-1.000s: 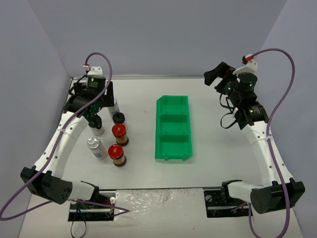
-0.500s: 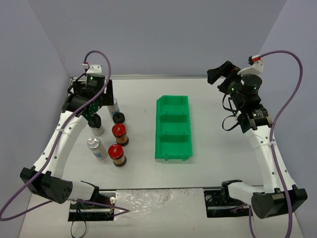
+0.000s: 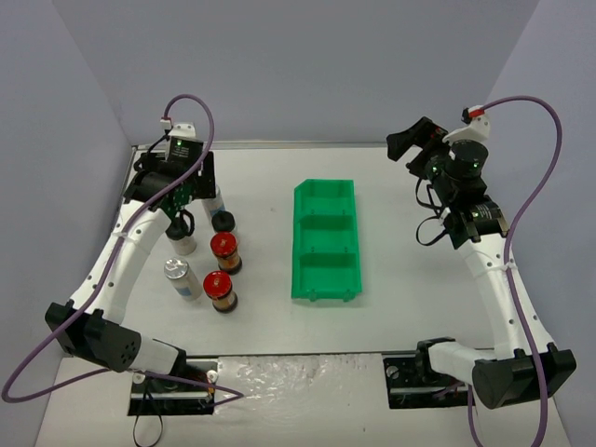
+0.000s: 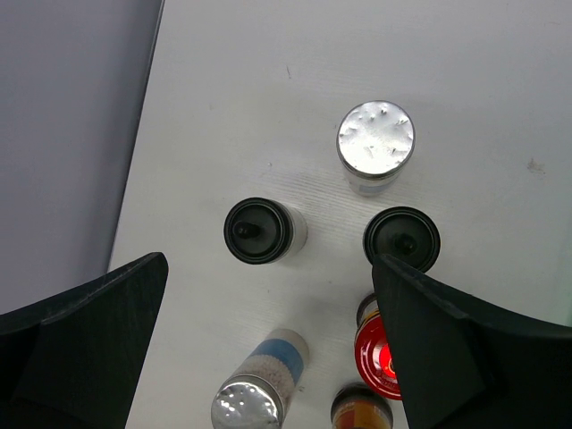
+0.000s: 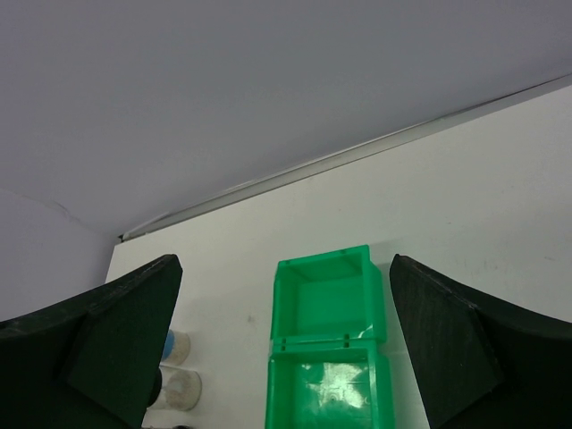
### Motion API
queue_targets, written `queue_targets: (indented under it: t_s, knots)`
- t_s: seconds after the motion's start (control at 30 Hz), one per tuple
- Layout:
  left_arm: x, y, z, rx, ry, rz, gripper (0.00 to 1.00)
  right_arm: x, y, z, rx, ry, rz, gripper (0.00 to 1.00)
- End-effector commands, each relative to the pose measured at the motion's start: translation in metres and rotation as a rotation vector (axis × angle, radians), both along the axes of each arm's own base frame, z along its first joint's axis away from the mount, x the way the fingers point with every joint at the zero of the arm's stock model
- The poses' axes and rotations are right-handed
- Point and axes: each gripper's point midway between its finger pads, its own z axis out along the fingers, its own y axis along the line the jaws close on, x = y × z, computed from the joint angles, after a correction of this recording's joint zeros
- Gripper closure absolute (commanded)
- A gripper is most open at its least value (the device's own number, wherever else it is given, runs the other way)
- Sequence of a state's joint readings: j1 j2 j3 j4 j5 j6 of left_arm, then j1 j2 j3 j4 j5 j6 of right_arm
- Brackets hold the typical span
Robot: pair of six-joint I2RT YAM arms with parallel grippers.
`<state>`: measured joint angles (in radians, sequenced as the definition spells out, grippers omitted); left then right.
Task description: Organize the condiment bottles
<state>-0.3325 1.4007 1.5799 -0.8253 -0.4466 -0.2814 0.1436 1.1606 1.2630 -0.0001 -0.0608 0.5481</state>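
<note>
Top view: the six condiment bottles [image 3: 222, 221] stood clustered on the tabletop [image 3: 400, 279] left of the green bin [image 3: 326, 244], none in it, with my left fingers [image 3: 175, 225] over them and my right fingers [image 3: 402, 143] well apart. I couldn't read either spread from there. Left wrist: left fingers [image 4: 89, 340] were wide apart and holding nothing, and only this view showed how tightly the black caps [image 4: 257, 231] sat among their neighbours, so a descent could clip one and tip it. Right wrist: right fingers [image 5: 98, 331] were spread, empty, and aimed at the bin.

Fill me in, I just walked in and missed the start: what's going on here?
Six condiment jars wait to be sorted, all standing clustered at the left. The left gripper hangs open above them, gripping none. The right gripper is open too, raised at the far right. The green divided bin in the middle holds no jars.
</note>
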Motion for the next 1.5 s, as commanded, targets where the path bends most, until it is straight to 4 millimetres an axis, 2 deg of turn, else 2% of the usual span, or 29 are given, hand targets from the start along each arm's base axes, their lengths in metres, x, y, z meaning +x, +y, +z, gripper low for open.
queue_targets:
  t_s: [0.0,0.1,0.83,1.47]
  knots:
    - [0.008,0.0,0.024,-0.039,-0.081,0.032,0.03,0.003,0.0,0.02,-0.004,-0.082,0.007,0.0]
    - [0.011,0.0,0.019,-0.029,-0.058,0.038,0.03,0.003,0.0,0.021,-0.008,-0.082,0.009,0.0]
    - [0.012,-0.003,0.023,-0.028,-0.061,0.014,0.03,0.011,0.01,0.014,0.003,-0.048,0.051,0.0]
    - [0.011,0.001,0.025,-0.024,-0.068,0.031,0.03,0.0,0.005,-0.001,0.015,-0.028,0.028,0.0]
